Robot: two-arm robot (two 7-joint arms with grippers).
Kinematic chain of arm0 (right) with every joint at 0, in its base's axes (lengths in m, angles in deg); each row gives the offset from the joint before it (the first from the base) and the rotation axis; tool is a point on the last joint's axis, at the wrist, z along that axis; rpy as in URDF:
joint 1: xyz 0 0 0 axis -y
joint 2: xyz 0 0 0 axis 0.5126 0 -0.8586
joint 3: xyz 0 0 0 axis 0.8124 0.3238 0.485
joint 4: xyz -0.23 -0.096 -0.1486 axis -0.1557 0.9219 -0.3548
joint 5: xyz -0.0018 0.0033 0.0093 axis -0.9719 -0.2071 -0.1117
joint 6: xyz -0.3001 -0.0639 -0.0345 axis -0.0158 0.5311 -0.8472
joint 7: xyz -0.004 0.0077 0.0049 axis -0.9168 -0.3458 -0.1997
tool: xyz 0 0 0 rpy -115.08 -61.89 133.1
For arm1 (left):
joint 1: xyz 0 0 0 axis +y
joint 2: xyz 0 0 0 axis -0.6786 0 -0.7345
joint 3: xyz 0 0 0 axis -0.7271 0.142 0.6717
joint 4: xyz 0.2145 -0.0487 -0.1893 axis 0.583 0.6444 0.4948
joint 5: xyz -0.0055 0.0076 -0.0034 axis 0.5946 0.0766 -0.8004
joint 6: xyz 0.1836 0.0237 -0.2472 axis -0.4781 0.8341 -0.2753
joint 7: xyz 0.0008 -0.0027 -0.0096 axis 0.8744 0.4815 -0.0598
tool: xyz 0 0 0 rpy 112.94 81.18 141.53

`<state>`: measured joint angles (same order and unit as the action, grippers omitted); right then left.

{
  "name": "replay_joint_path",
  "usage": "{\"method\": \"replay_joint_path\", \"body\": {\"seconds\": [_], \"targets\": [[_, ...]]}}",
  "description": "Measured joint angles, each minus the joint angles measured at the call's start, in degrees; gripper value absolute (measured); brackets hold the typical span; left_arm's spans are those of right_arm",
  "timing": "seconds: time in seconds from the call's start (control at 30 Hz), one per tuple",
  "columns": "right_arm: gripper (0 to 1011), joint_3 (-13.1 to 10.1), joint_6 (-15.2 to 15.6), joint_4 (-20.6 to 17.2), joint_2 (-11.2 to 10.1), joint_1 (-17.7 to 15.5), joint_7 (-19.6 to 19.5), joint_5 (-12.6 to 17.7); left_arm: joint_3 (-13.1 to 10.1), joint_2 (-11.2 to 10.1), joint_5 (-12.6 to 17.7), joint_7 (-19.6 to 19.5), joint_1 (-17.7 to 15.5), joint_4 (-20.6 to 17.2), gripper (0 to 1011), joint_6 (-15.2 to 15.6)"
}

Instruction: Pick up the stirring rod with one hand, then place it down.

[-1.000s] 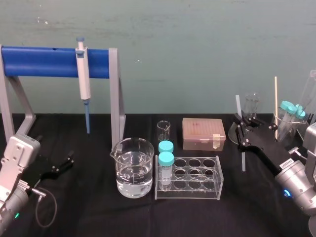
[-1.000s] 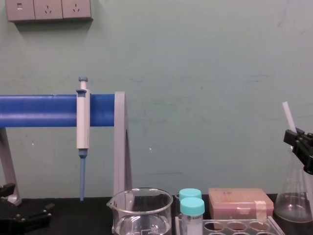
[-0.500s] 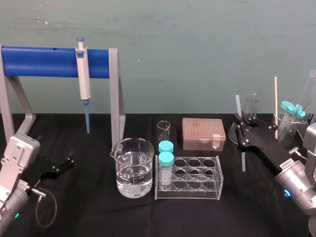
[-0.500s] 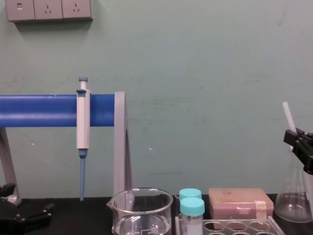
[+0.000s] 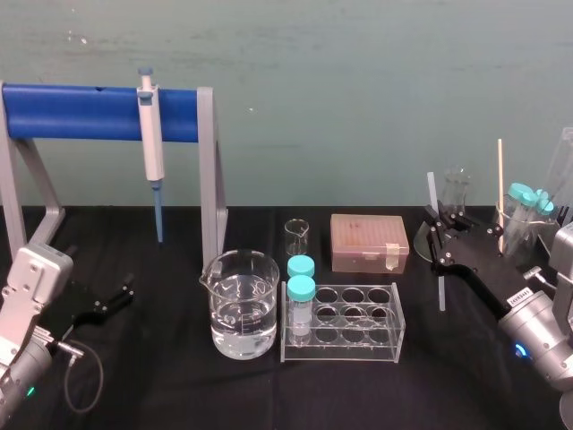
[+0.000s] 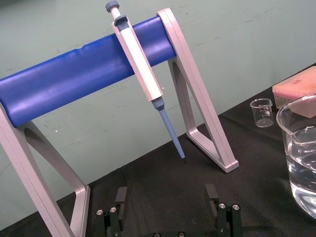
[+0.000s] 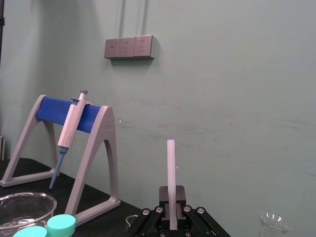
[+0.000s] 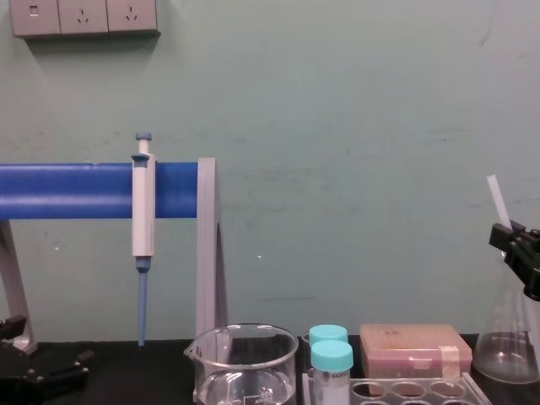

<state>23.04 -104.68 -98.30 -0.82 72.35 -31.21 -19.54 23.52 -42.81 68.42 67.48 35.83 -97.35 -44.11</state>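
No text can be read. Printed markings on the beaker (image 8: 253, 393) and a white label (image 5: 518, 292) on the right arm (image 5: 540, 333) are too small to read.

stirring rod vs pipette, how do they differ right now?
Look: stirring rod plain translucent white, pipette thicker white body with blue tip. Support: stirring rod held in the jaws of the right gripper, pipette hanging from the blue stand rail. Both long, slim, near upright. The left gripper sits idle, low left.

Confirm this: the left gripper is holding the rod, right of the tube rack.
Not the left: the right gripper is holding the rod, right of the tube rack, as the head view shows. The left gripper sits open and empty.
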Motion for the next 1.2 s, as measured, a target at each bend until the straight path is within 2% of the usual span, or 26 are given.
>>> {"method": "replay_joint_path", "body": {"seconds": [1.2], "targets": [[72, -0.01, 0.0, 0.0, 0.01, 0.0, 0.02, -0.03, 0.0, 0.0, 0.0, 0.0, 0.0, 0.0, 1000, 0.0]]}}
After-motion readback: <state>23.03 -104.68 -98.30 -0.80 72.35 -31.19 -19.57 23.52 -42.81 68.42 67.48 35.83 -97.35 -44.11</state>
